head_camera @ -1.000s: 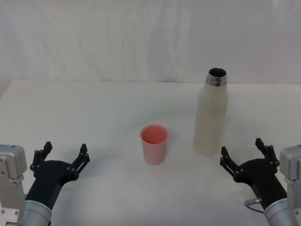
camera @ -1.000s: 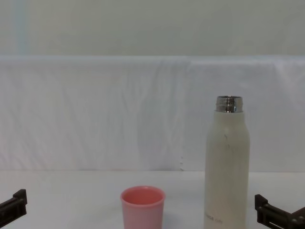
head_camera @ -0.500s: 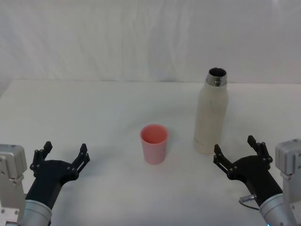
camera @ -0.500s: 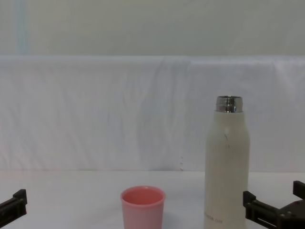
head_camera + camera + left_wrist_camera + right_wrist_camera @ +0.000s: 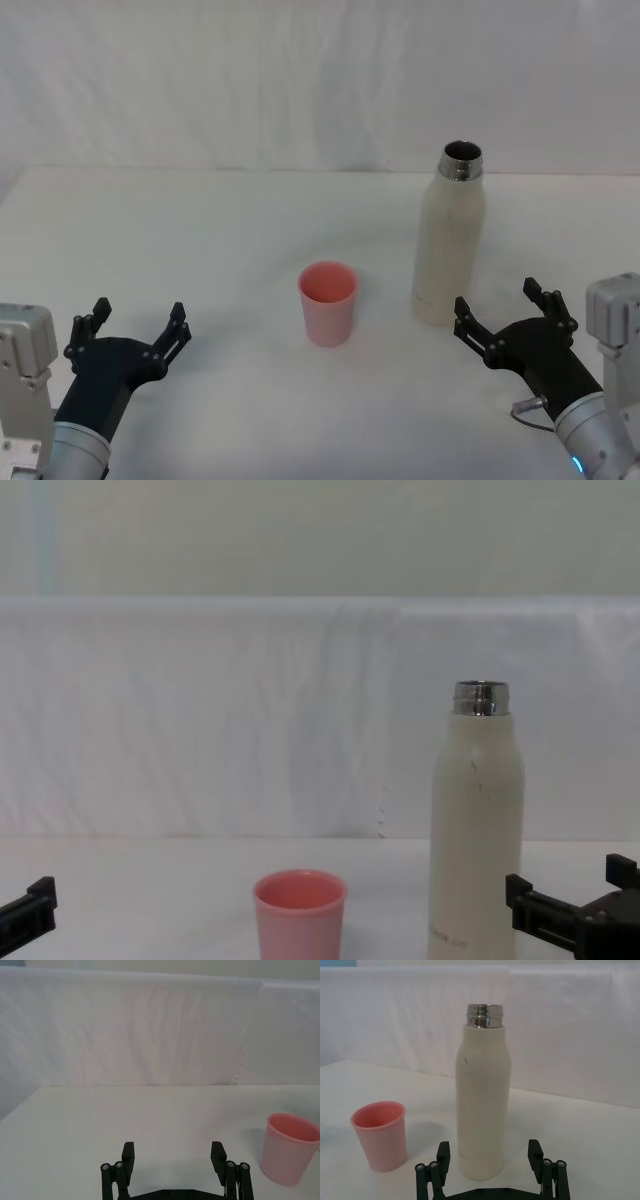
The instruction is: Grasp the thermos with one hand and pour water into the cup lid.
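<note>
Approach step: the right end effector [image 5: 503,318], fingers apart, sits at the thermos's [image 5: 449,240] 5 o'clock; next it must straddle the body. The left end effector [image 5: 133,328] idles, fingers apart.

Looking at a plain white worktop [image 5: 200,230], matte, running wide to both sides. Seeing a white fabric backdrop [image 5: 300,80] hanging straight behind the far edge, slightly wrinkled with faint vertical creases. Noting a vertical seam in that backdrop [image 5: 383,780] right of centre in the chest view, where two sheets seem to be meeting. Showing a paler grey-green wall [image 5: 300,530] above the backdrop's top edge. Getting soft, even lighting, casting only faint shadows on the worktop. Catching a small blue patch at the upper corner of the right wrist view [image 5: 337,963].
</note>
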Available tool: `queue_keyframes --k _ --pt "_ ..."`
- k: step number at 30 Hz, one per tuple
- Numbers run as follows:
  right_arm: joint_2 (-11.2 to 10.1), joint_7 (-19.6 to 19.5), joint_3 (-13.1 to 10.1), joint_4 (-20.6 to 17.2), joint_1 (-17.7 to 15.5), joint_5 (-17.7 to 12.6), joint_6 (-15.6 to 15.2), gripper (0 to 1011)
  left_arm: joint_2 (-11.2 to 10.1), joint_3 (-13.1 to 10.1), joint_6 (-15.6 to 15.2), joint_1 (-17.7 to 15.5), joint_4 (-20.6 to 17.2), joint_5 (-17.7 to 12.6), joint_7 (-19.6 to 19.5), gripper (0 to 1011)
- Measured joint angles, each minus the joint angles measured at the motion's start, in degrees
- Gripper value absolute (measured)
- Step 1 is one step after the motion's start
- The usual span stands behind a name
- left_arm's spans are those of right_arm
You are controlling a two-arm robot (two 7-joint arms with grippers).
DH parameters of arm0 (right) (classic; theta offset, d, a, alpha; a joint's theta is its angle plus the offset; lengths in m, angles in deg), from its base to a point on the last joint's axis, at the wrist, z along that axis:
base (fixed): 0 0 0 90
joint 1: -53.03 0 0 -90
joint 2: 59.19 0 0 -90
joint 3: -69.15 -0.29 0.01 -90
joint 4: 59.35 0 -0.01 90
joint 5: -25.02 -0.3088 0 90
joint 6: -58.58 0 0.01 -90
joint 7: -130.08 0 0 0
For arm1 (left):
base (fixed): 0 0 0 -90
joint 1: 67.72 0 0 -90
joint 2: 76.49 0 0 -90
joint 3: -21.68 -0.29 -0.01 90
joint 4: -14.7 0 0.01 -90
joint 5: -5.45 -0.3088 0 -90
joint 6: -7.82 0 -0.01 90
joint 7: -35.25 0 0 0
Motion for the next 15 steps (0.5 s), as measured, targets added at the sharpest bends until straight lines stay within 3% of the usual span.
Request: queue_keyframes --k 15 --pt "-0.81 4.6 -0.71 3.64 4.68 -2.68 -3.21 1003 0.0 0.0 0.0 0.0 0.0 0.0 0.0 1001"
